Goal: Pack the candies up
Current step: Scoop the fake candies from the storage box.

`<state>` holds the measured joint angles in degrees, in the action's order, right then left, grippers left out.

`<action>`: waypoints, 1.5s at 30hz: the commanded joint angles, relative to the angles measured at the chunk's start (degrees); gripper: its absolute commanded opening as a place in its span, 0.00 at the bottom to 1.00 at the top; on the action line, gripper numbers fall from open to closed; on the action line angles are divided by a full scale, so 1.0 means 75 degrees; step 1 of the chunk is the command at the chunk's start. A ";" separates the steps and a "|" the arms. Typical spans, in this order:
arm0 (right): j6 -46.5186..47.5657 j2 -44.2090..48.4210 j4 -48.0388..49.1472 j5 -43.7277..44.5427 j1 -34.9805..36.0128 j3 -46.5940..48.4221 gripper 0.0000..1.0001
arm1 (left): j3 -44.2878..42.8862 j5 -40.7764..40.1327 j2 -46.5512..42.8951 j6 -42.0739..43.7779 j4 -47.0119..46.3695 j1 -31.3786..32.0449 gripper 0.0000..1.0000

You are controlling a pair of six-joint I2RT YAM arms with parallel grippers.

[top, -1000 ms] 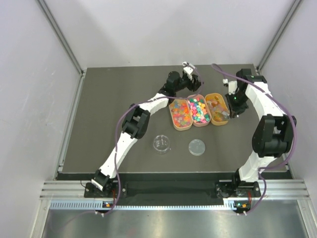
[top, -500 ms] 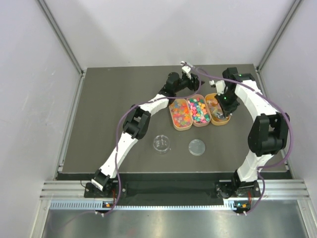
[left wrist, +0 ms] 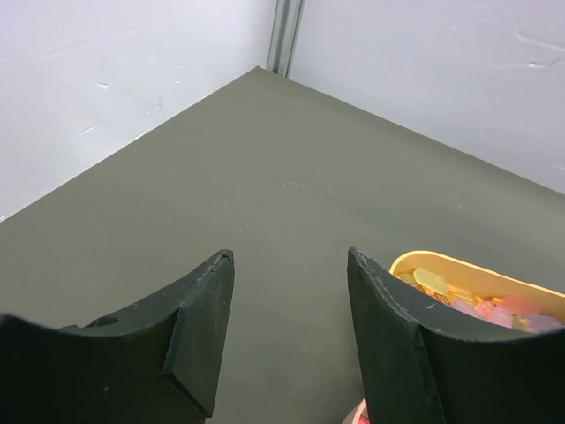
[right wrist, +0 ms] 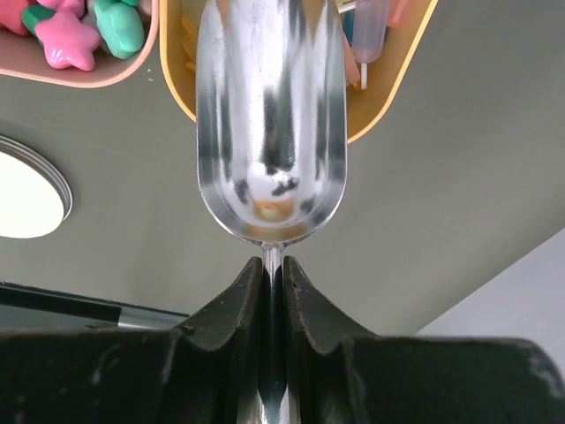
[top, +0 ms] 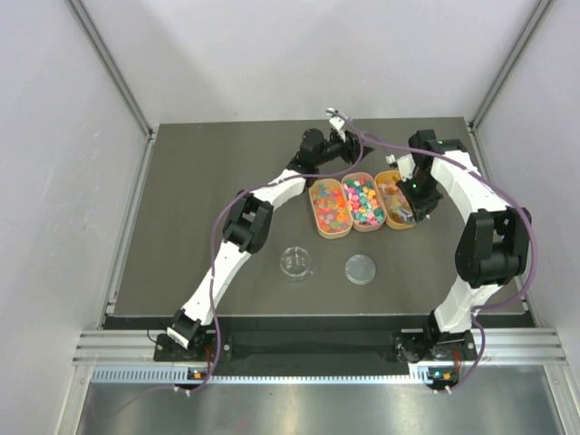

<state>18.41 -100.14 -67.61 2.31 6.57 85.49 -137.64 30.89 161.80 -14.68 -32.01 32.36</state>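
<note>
Three oval trays sit side by side at mid-table. The left tray [top: 331,210] and middle tray [top: 364,203] hold multicoloured candies [top: 362,198]; the right tray [top: 397,216] holds orange and yellow ones. My right gripper [top: 412,207] [right wrist: 274,265] is shut on the handle of a metal scoop [right wrist: 269,115], whose bowl hangs over the right, yellow tray [right wrist: 388,97]. I see only reflections in the scoop. Pink and green star candies [right wrist: 66,44] show in the neighbouring tray. My left gripper [top: 349,140] [left wrist: 287,265] is open and empty, just behind the trays, with a tray rim [left wrist: 477,265] at its right.
A small clear round dish [top: 295,263] and a round clear lid [top: 360,268] [right wrist: 22,190] lie in front of the trays. White walls enclose the table on the left, back and right. A clear tube-shaped item [right wrist: 369,31] lies in the yellow tray.
My right gripper has moved slightly left with the scoop, which is still over the right tray. My left gripper has barely moved.
</note>
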 commanded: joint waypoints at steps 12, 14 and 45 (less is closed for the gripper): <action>-0.0147 -0.0346 -0.0114 -0.0132 -0.0137 0.0471 0.00 | 0.1664 0.0989 -0.1697 -0.0105 -0.0326 -0.0518 0.58; -0.0147 -0.0511 -0.0102 -0.0178 -0.0149 0.0635 0.00 | 0.1840 0.1037 -0.1815 -0.0129 -0.0384 -0.0564 0.58; -0.0510 -0.1648 0.0589 -0.1303 -0.0419 0.0940 0.00 | 0.4418 0.1154 -0.3291 0.0773 -0.0525 -0.0764 0.57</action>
<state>15.18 -112.27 -66.11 -5.21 4.16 89.78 -106.32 38.17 142.80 -10.55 -32.80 26.70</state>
